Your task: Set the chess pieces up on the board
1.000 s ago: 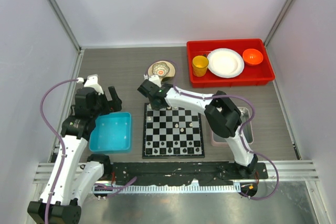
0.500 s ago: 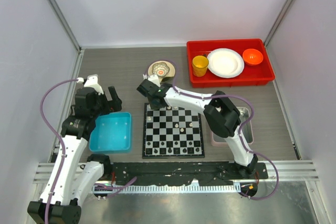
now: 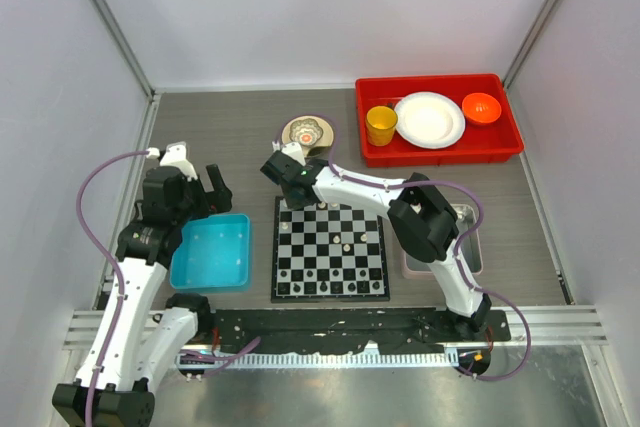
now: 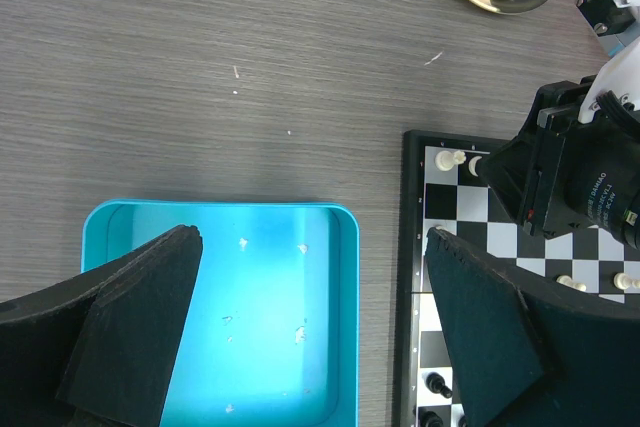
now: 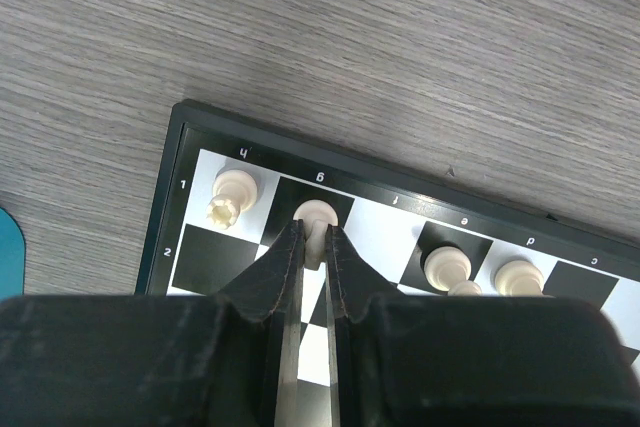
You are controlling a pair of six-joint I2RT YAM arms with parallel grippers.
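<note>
My left gripper [image 4: 312, 242] hangs with its fingers spread wide above the blue bin [image 4: 220, 205], holding nothing. My right gripper [image 5: 313, 237] is pinched on a cream chess piece [image 5: 316, 211] over the dark second square in the end row of the board [image 5: 215, 252], just beside the corner piece [image 5: 232, 197]. I judge I'm mid-placement, so next I must seat it flat, let go gently, then rise straight up without clipping that neighbour.

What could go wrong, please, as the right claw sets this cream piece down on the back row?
1. The right claw grips the cream piece close beside the corner piece on the board; opening the claw could knock that neighbour over.
2. The held piece is tiny, so it may cling to one side of the claw and topple or land off-centre when released.
</note>
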